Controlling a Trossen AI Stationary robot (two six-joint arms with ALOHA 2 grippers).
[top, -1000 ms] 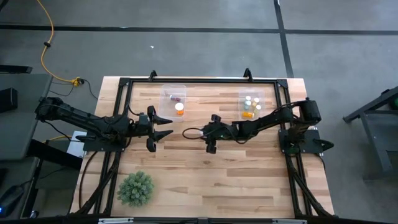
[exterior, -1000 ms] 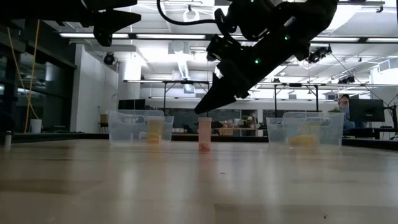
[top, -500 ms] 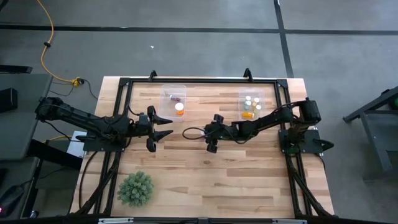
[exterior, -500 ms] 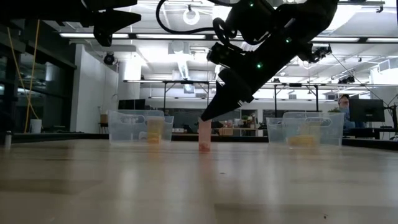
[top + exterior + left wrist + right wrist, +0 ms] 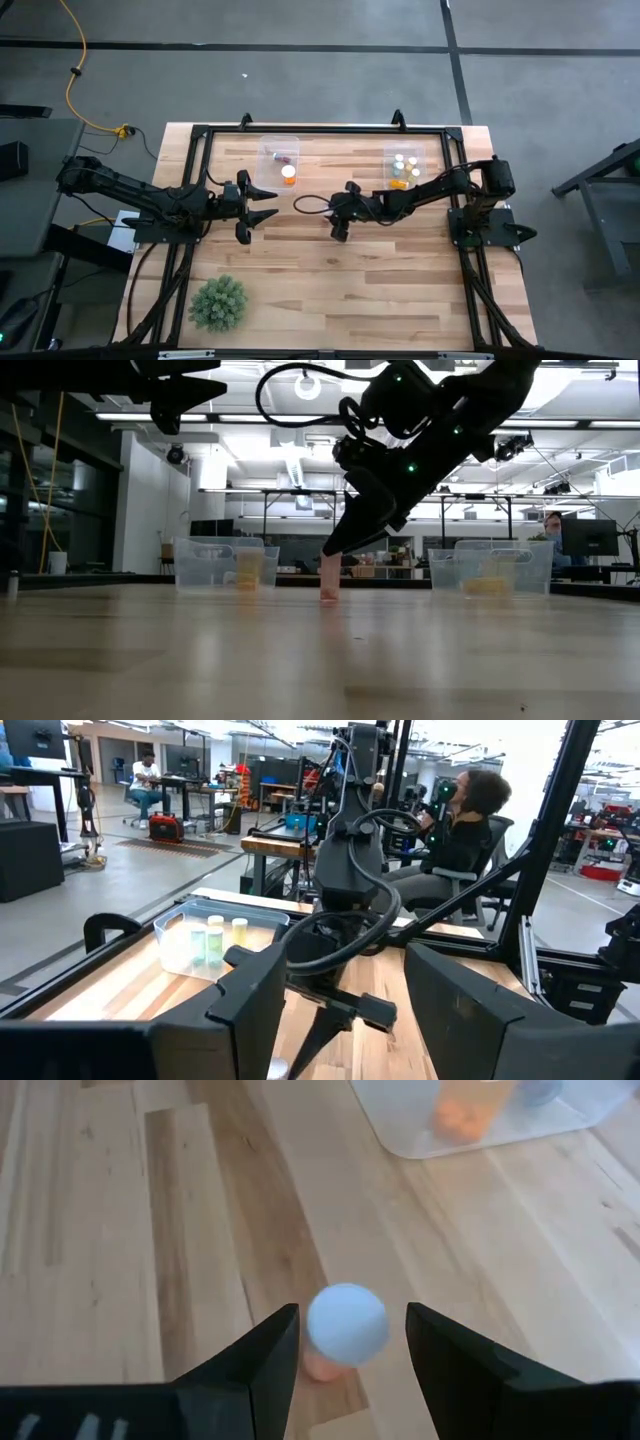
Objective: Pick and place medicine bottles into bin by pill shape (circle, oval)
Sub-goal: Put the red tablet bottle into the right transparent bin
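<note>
A small orange medicine bottle (image 5: 325, 1365) with a white cap (image 5: 347, 1323) stands upright on its base near the table's middle; the low view shows the bottle (image 5: 328, 582) too. My right gripper (image 5: 352, 1312) is open, slanting down over it with one finger on each side of the cap, apart from it. In the high view this gripper (image 5: 338, 228) hides the bottle. My left gripper (image 5: 262, 207) waits open, raised over the table's left part, holding nothing.
A clear bin (image 5: 280, 155) at the far left centre holds an orange bottle (image 5: 288, 175). A second clear bin (image 5: 405, 168) at the far right holds several bottles. A green spiky plant (image 5: 218, 302) stands near the front left. Bare wood lies around the standing bottle.
My right gripper has rolled its wrist somewhat. Its fingertips have come down a little, from beside the standing bottle to around its cap. The bottle has stayed where it was. The jaws keep the same gap.
</note>
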